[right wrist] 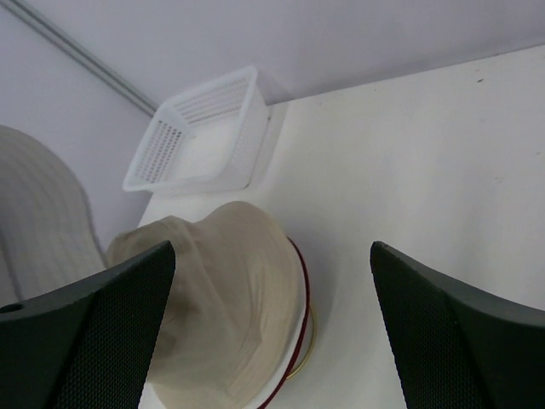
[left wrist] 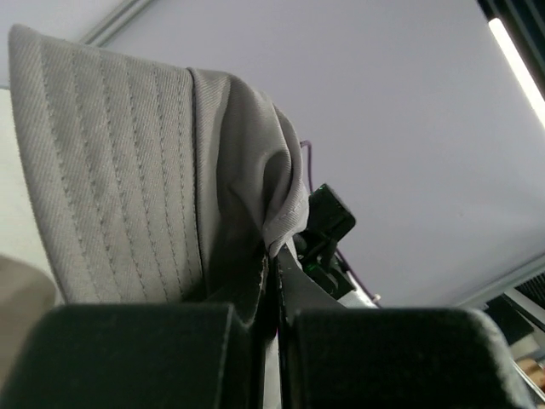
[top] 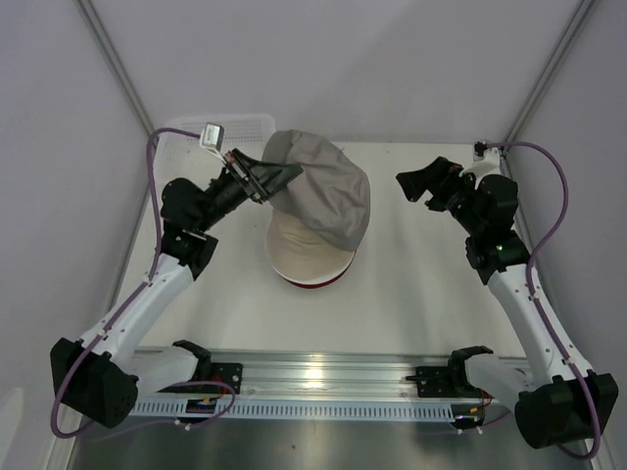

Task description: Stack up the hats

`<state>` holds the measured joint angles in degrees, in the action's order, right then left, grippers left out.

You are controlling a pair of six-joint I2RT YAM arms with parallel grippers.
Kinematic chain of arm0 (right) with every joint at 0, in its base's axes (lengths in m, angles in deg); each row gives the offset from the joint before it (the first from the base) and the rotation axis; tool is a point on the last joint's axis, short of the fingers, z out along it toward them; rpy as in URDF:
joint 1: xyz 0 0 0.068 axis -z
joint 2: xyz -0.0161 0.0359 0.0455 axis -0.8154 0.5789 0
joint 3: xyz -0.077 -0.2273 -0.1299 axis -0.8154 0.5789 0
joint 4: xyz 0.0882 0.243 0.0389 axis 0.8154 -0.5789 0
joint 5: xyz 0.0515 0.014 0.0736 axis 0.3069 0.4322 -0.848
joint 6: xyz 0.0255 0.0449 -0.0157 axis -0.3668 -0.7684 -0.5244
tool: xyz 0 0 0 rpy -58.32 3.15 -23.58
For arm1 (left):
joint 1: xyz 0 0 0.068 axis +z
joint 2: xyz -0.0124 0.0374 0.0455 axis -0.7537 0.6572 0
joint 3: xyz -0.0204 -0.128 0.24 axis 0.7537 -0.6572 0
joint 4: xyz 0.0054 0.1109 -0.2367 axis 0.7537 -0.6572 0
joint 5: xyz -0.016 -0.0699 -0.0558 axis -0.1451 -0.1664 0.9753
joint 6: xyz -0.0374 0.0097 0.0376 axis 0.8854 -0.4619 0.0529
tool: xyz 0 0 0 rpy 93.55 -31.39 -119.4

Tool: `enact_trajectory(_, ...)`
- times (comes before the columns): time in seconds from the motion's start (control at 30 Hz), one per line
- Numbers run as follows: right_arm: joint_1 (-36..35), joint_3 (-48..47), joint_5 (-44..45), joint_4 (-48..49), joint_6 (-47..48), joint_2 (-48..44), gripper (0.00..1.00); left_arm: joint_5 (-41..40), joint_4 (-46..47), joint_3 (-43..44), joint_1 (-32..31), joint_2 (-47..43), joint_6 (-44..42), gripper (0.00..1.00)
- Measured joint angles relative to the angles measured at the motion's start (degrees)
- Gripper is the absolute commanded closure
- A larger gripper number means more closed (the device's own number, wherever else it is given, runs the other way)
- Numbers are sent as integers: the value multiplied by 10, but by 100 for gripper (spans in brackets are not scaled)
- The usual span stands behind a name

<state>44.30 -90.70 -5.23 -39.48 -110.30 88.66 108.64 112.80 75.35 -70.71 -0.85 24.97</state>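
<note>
My left gripper (top: 279,178) is shut on the brim of the grey hat (top: 328,196), which it holds in the air over the stack; the hat fills the left and middle part of the left wrist view (left wrist: 128,187). Below it the cream-beige hat (top: 304,257) lies on top of the stack, over a thin white rim and the dark red hat's edge (top: 312,285). The right wrist view shows the cream-beige hat (right wrist: 226,307), the red edge (right wrist: 303,281) and a gold wire (right wrist: 308,341) beneath. My right gripper (top: 413,184) is open and empty, raised at the stack's right.
A white plastic mesh basket (top: 250,127) stands at the back left against the wall; it also shows in the right wrist view (right wrist: 200,136). A metal rail (top: 323,382) runs along the table's near edge.
</note>
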Motion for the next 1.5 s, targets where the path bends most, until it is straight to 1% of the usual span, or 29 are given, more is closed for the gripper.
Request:
enact_trajectory(0.1,0,19,-32,26,-19,6,1,-19,4,-49,-4,-14,-10,99)
enact_trajectory(0.17,-5,27,-52,42,-30,21,1,-26,3,-71,-4,-2,-12,99)
enact_trajectory(0.3,-28,30,-76,63,-44,63,1,-31,5,-86,-4,50,-12,99)
enact_trajectory(0.37,-51,32,-83,73,-48,83,0,-35,5,-94,-4,65,-12,99)
enact_trajectory(0.53,-89,37,-95,99,-54,125,1,-39,3,-115,4,74,-20,98)
enact_trajectory(0.67,-90,43,-96,111,-69,145,1,-46,-9,-141,16,53,-38,94)
enact_trajectory(0.83,-89,68,-85,128,-103,143,1,-85,-64,-156,21,-12,-84,92)
enact_trajectory(0.97,-89,134,-83,179,-162,124,3,-120,-82,-164,22,-52,-113,92)
enact_trajectory(1.07,-94,177,-83,218,-202,118,4,-143,-85,-176,22,-60,-124,91)
enact_trajectory(1.13,-100,186,-84,233,-216,119,6,-152,-87,-186,23,-57,-127,91)
enact_trajectory(1.17,-102,188,-85,242,-221,119,9,-155,-87,-190,23,-54,-128,90)
enact_trajectory(1.23,-105,188,-90,272,-233,122,10,-157,-88,-194,23,-46,-128,88)
enact_trajectory(1.33,-110,188,-95,312,-246,129,13,-158,-85,-199,23,-40,-128,82)
enact_trajectory(1.5,-115,186,-98,339,-255,139,26,-158,-76,-202,23,-36,-128,81)
